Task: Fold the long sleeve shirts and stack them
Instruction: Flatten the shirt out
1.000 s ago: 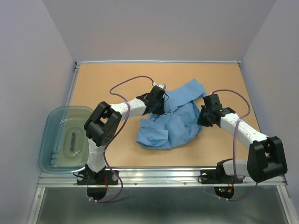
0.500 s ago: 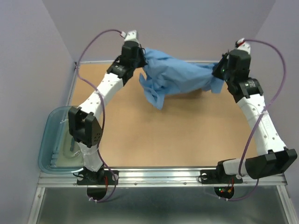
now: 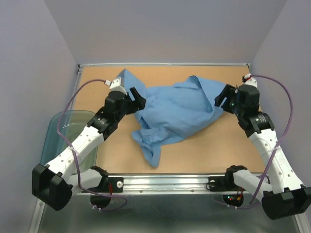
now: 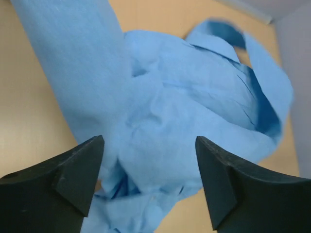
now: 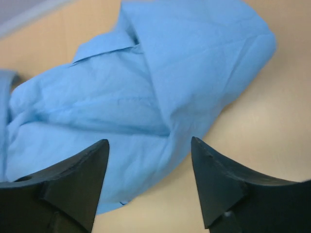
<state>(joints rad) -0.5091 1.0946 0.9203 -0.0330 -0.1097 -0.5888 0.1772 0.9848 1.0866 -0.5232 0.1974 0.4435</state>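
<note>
Only the top view takes in the whole shirt (image 3: 170,114). It lies rumpled mid-worktop (image 3: 209,145) with its long axis roughly left to right, one sleeve trailing nearward, and a tub (image 3: 56,136) at the left. The wrist views show the left jaws and right jaws spread and empty over the cloth.

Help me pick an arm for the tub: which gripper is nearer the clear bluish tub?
Left. The left gripper sits at the left edge of the shirt, just beyond the tub; the right gripper is across the shirt, by the right side of the table.
</note>
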